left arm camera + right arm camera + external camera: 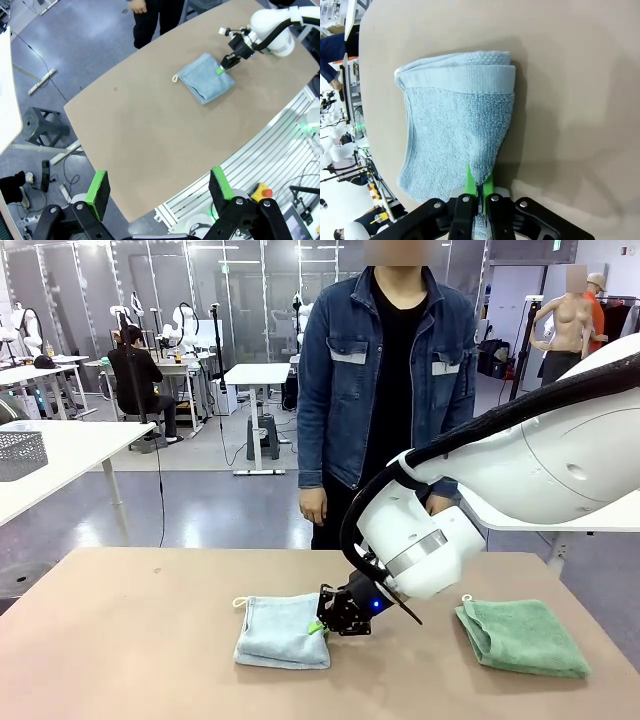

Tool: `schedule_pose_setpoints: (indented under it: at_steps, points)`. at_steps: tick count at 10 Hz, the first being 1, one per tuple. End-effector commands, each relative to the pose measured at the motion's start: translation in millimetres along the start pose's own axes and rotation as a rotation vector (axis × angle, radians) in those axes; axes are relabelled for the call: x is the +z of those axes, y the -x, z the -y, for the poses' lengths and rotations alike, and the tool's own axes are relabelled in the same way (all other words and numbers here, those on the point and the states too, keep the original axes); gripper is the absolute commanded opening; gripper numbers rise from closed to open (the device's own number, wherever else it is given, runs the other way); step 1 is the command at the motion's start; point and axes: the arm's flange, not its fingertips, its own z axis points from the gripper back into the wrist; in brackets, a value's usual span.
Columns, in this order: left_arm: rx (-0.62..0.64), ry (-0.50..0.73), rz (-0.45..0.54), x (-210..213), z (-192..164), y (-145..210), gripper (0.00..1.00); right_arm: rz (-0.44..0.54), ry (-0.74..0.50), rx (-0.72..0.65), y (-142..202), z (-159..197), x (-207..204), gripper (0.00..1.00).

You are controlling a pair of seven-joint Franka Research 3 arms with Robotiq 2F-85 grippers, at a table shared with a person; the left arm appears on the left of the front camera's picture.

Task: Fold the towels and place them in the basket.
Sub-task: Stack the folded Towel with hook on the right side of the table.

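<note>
Your right gripper (322, 624) is pinched on the blue towel's (280, 632) right edge, mid-table; green towel (525, 637) lies folded well right; your left gripper (159, 190) hangs wide apart above the table (120, 640)

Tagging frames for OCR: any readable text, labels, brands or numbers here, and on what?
None readable.
Blue towel: no label or print showing.
Green towel: plain.
Green sign at the ceiling in the front view: too small to read.
</note>
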Motion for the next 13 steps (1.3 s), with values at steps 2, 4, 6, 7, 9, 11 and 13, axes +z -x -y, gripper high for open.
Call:
schedule_pose_setpoints:
  at_steps: [2,4,6,7,9,11,13]
  points:
    - [0.003,-0.005,-0.002,0.2,0.0,0.0,1.0,0.002,-0.007,0.025,-1.5,2.8,1.8,0.0]
    - [0.003,-0.005,-0.002,0.2,0.0,0.0,1.0,-0.02,-0.001,0.031,7.5,-19.8,24.4,0.05]
    - [0.003,-0.005,-0.002,0.2,0.0,0.0,1.0,-0.018,0.044,0.105,23.5,-46.4,62.9,0.05]
    - [0.003,-0.005,-0.002,0.2,0.0,0.0,1.0,-0.006,0.107,0.135,26.9,-51.7,89.4,0.05]
    - [0.003,-0.005,-0.002,0.2,0.0,0.0,1.0,0.0,0.218,0.181,32.4,-58.5,141.8,0.05]
    - [0.003,-0.005,-0.002,0.2,0.0,0.0,1.0,0.038,0.374,0.277,36.6,-64.2,189.9,0.05]
    - [0.003,-0.005,-0.002,0.2,0.0,0.0,1.0,0.034,0.447,0.339,35.6,-59.0,230.1,0.05]
